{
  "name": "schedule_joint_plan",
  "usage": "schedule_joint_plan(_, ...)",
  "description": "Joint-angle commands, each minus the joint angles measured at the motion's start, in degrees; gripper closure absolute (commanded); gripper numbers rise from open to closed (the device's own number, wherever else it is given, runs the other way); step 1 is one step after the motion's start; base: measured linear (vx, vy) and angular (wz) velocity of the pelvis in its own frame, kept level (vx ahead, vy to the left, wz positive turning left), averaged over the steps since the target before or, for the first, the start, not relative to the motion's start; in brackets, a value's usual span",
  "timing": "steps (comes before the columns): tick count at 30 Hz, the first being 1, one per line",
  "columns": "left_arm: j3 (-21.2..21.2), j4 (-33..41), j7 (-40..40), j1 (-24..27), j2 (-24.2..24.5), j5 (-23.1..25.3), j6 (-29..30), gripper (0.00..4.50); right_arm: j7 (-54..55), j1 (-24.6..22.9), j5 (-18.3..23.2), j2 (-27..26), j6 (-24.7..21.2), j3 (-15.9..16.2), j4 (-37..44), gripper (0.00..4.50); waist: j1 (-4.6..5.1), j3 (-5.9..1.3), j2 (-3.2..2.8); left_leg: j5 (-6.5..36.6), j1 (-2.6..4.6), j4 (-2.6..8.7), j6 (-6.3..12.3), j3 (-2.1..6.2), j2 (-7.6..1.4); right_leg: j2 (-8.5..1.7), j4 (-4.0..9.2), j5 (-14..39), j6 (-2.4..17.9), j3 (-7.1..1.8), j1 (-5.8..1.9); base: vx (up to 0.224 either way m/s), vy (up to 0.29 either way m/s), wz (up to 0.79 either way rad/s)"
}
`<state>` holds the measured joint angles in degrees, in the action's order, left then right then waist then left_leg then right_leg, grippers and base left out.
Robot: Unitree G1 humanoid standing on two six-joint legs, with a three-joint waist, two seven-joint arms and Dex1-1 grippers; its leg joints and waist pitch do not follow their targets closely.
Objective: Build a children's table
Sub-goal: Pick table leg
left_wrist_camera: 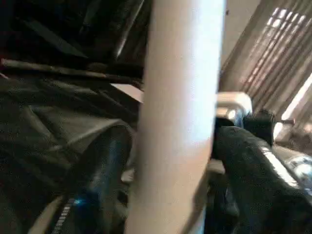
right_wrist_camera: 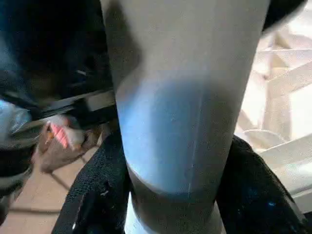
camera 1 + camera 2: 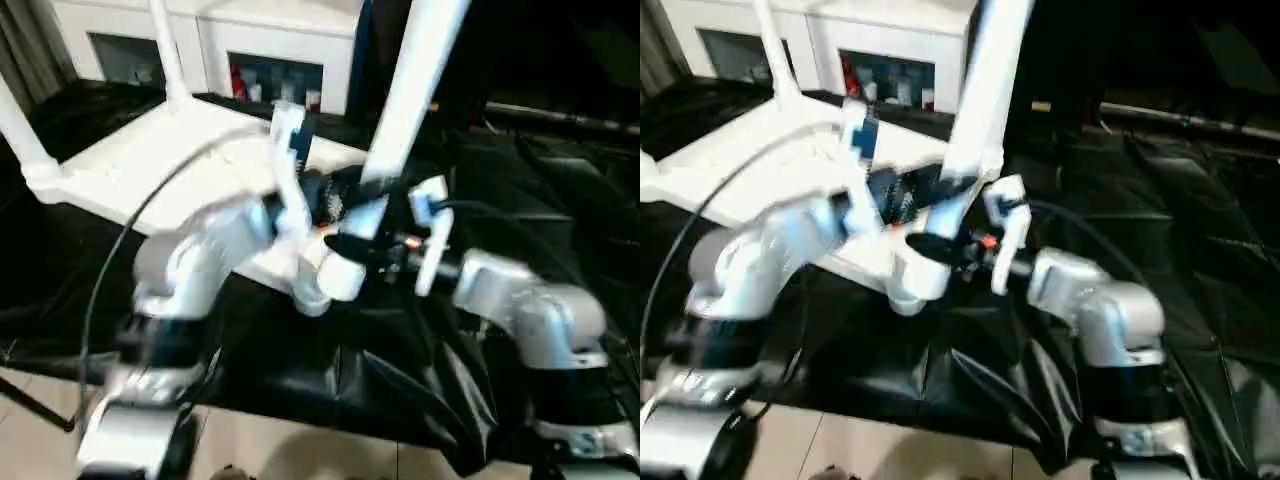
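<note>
Upside down on the black-draped bench [image 3: 300,380]: white tabletop [image 3: 160,165] of the children's table, near corner socket [image 3: 335,280] at bench front. Held in the air beside that socket, tilted: one long white leg [image 3: 410,90]. Closed on this leg low down: right gripper [image 2: 170,195], black fingers [image 2: 97,195] on both sides. Left gripper [image 1: 170,185] around same leg, fingers apart, grip cannot tell. Three more legs [image 3: 165,50] upright at other corners.

White table leg close up, between dark fingers

The white leg [image 1: 178,117] runs upright through the picture. A black finger [image 1: 253,170] stands just beside it on one side, another dark finger [image 1: 100,180] on the other. Crumpled black cloth [image 1: 44,122] lies behind.
</note>
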<state>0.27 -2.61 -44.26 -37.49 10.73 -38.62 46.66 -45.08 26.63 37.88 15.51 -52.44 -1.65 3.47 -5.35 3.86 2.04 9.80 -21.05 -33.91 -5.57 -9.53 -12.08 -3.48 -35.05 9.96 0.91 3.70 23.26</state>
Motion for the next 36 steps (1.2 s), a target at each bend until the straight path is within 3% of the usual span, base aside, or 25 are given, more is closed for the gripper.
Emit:
schedule_joint_plan(1, 0.09, 0.11, -0.78, -0.86, 0.11, -0.75, 1.04, 1.20, -2.15, -0.28, 0.19, 1.60, -0.66, 1.25, 1.74, 2.59, -0.17, -4.42, 0.38, 7.11, 0.39, 3.48, 0.30, -0.45, -0.59, -3.68, 3.97, 12.35, 8.33, -2.51, -3.52, 0.000, 0.000, 0.00)
schedule_joint_plan(5, -2.39, -1.17, -3.76, -1.51, 1.62, 0.48, 0.17, 1.49, -5.12, -0.90, -1.09, 4.97, -0.41, 5.08, 2.74, 2.59, -0.30, -4.32, 0.49, 7.29, 0.42, 3.56, 0.07, -0.39, -0.61, -3.63, 4.22, 14.94, 6.55, -2.54, -3.44, 0.000, 0.000, 0.00)
schedule_joint_plan(17, 0.92, -4.19, -2.57, -3.96, -0.24, -2.16, 1.42, 2.54, -6.66, -1.00, -2.92, 7.05, 1.57, 8.31, 2.39, 2.59, -0.48, -4.57, 0.61, 6.10, 0.21, 3.29, 0.44, -0.39, -0.57, -3.74, 3.89, 12.60, 7.92, -2.48, -3.60, 0.000, 0.000, 0.00)
schedule_joint_plan(18, 0.89, -4.02, -2.51, -3.78, -0.19, -2.18, 2.01, 2.57, -6.40, -0.90, -3.36, 7.17, 1.89, 8.32, 2.03, 2.59, -0.43, -4.59, 0.92, 5.94, 0.19, 3.27, 0.61, -0.42, -0.54, -3.68, 3.83, 12.33, 7.95, -2.46, -3.63, 0.000, 0.000, 0.00)
schedule_joint_plan(19, 0.97, -3.80, -2.58, -3.64, -0.22, -2.37, 2.21, 2.60, -6.37, -0.87, -3.45, 7.24, 2.02, 8.36, 1.97, 2.59, -0.47, -4.59, 0.72, 5.76, 0.22, 3.26, 0.69, -0.40, -0.57, -3.71, 3.77, 12.10, 8.09, -2.48, -3.60, 0.000, 0.000, 0.00)
schedule_joint_plan(30, 4.21, -4.85, 2.51, -4.86, -2.14, -2.20, -0.09, 2.64, -4.66, 0.25, -5.91, 6.92, 5.05, 8.45, 0.87, 2.61, -0.72, -4.58, 1.12, 6.29, 0.25, 3.24, 0.42, -0.40, -0.64, -3.76, 3.95, 13.07, 7.51, -2.45, -3.52, 0.000, 0.000, 0.00)
schedule_joint_plan(31, 4.27, -4.84, 2.65, -5.11, -2.10, -1.71, -0.49, 2.64, -2.63, 0.82, -6.34, 5.85, 5.41, 7.73, -0.05, 2.05, -0.72, -4.56, 1.12, 6.35, 0.24, 3.27, 0.36, -0.38, -0.61, -3.74, 3.97, 13.20, 7.50, -2.42, -3.53, 0.000, 0.000, 0.00)
schedule_joint_plan(36, 3.84, -4.26, 3.75, -5.67, -2.31, 1.61, -5.99, 2.65, 1.33, 1.25, -5.26, 4.04, 2.43, 6.04, -0.09, 1.63, -0.58, -4.65, 1.20, 6.59, 0.37, 3.43, -0.12, -0.26, -0.68, -3.63, 3.96, 12.68, 7.00, -2.39, -3.56, 0.000, 0.000, 0.00)
